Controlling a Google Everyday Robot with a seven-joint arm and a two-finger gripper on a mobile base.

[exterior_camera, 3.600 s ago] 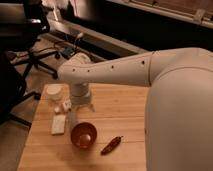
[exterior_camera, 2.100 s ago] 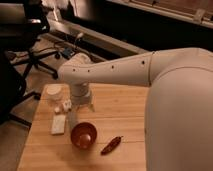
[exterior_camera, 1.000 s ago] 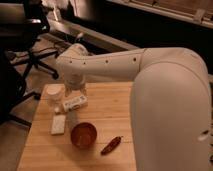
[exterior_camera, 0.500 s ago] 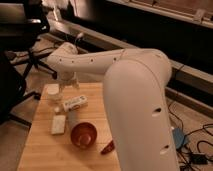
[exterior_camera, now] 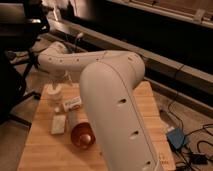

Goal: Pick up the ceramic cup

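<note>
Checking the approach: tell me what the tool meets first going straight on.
The tool, hanging over the wooden table's far-left corner, points downward; the small round white ceramic cup just below looks first in line, though depth is unclear.

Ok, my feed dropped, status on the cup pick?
Gripper beside the ceramic cup, far-left of table. Cup upright, not yet lifted. White block and brown bowl nearer camera, apart from it.

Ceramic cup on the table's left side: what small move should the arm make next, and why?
Probably ease the gripper down toward the small round white ceramic cup. The gripper seems to hang close to the cup, just up and right of it in the image, and the cup stands apart from the flat white block and the reddish-brown bowl.
</note>
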